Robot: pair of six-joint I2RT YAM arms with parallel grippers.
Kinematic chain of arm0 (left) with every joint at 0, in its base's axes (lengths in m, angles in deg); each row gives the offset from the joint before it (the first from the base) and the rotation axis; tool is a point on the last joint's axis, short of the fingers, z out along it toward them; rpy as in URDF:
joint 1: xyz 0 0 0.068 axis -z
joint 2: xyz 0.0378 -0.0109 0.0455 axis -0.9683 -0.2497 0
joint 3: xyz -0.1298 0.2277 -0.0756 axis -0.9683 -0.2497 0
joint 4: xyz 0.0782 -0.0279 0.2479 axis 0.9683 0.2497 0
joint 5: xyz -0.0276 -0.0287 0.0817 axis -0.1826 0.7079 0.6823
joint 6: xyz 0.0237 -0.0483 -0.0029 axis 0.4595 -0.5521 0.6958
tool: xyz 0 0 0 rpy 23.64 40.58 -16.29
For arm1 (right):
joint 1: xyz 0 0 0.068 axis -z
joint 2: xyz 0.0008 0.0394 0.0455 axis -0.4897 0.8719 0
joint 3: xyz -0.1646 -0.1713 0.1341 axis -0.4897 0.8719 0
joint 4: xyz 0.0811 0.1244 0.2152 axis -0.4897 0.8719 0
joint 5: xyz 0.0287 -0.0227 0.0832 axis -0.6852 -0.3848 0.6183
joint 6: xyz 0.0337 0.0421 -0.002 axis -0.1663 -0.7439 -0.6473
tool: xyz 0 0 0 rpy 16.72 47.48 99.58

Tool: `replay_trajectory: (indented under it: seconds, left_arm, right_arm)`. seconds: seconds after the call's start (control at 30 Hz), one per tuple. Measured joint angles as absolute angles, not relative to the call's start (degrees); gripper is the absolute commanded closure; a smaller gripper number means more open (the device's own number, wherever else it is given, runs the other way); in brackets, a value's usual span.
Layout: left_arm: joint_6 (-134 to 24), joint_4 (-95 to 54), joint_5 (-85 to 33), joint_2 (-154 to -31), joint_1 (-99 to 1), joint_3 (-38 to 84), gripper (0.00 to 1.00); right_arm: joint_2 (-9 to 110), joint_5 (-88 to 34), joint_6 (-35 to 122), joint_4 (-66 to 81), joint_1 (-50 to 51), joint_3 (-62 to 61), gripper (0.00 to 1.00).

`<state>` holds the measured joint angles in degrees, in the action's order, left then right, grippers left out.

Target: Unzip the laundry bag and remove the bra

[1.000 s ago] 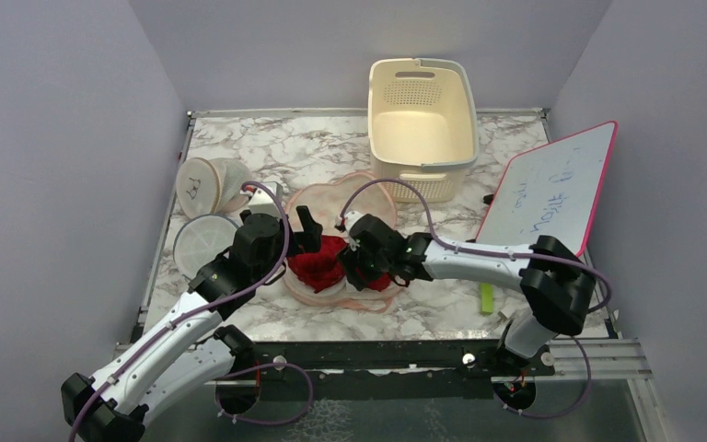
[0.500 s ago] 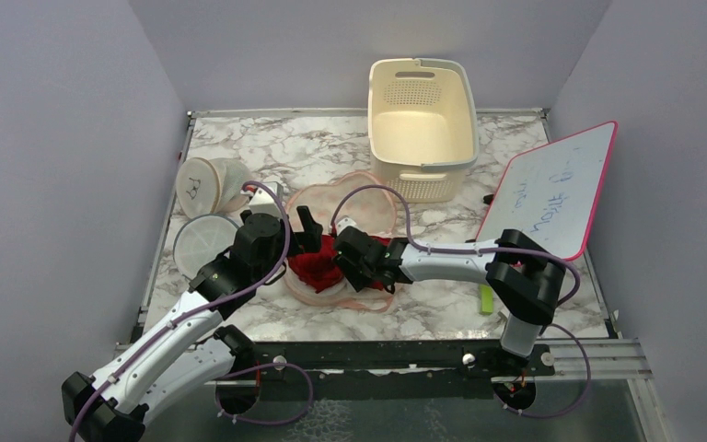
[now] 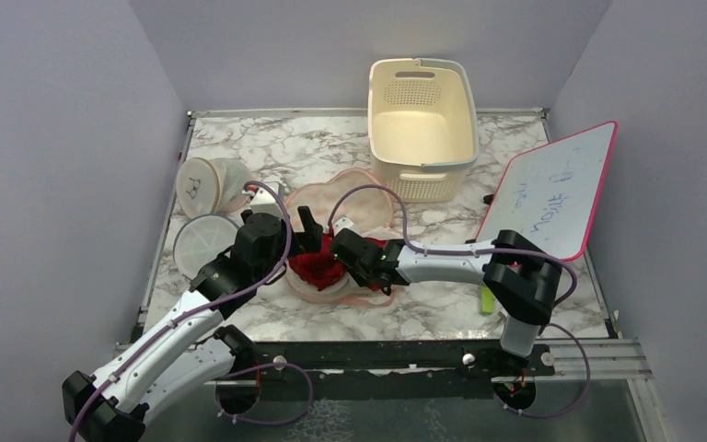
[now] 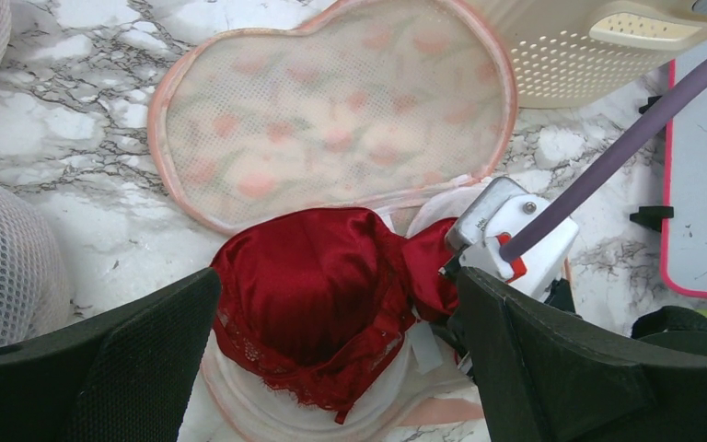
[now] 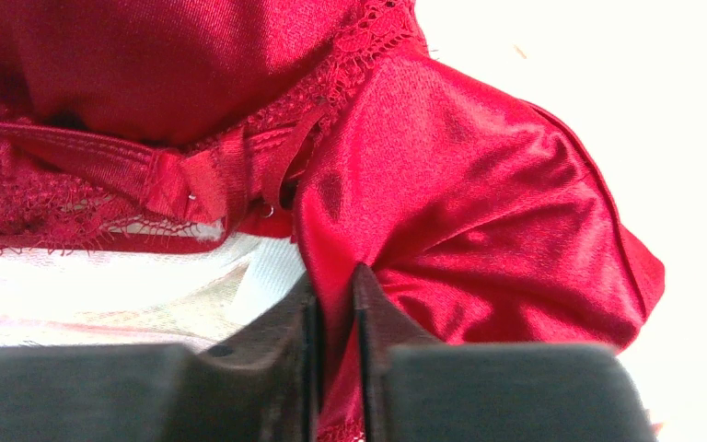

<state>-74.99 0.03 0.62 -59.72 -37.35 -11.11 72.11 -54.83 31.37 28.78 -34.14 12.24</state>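
- Bra [image 3: 316, 268], from above, lies bunched on the lower half of the laundry bag [image 3: 313, 198], nearer than its open flap, long axis left-right.
- From the left wrist we see the left gripper [image 4: 339, 276] gaping wide above it, empty.
- From the right wrist, the right gripper [image 5: 331, 304] is clamped on satin beside the lace; we judge it soft, light, slippery.

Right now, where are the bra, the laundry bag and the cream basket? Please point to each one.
bra [image 4: 313, 276]: left wrist view, on the red satin cup.
laundry bag [image 4: 331, 120]: left wrist view, on its opened mesh flap.
cream basket [image 3: 437, 187]: top external view, on its near perforated wall.
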Motion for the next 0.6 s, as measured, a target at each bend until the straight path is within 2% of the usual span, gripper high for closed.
replay_trajectory:
  seconds: [0.23, 0.6]
  left_arm:
    - [-74.51, 0.0, 0.64, -59.72, -37.35, -11.13, 0.03]
    - [-74.2, 0.0, 0.71, -59.74, -37.35, -11.11, 0.03]
  right_arm:
    - [66.1, -55.11, 31.37, 31.09, -34.12, 12.28, 0.99]
    - [46.87, -54.87, 32.22, 30.13, -34.12, 13.55, 0.99]
